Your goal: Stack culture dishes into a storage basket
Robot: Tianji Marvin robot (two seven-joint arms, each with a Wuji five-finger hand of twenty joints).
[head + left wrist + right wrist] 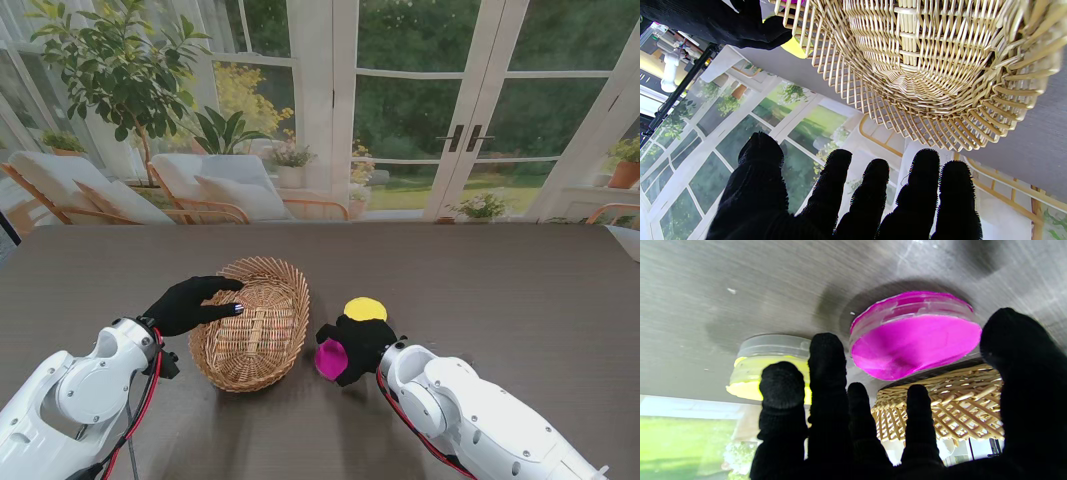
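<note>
An oval wicker basket [240,372] stands on the dark table in front of me, with nothing showing inside it [923,66]. My left hand [195,303] lies over its left rim, fingers [836,186] stretched out and holding nothing. Just right of the basket lies a magenta culture dish [329,359], and a yellow one [365,308] sits a little farther from me. My right hand [360,343] is at the magenta dish [913,343], partly closed, with the thumb on one side and the fingers [826,373] on the other. The thumb touches the dish's edge. The yellow dish [746,376] is partly hidden behind those fingers.
The table [520,290] stretches wide to the right and far side. Beyond its far edge are glass doors, plants and lounge chairs. The basket [940,406] stands right beside the magenta dish.
</note>
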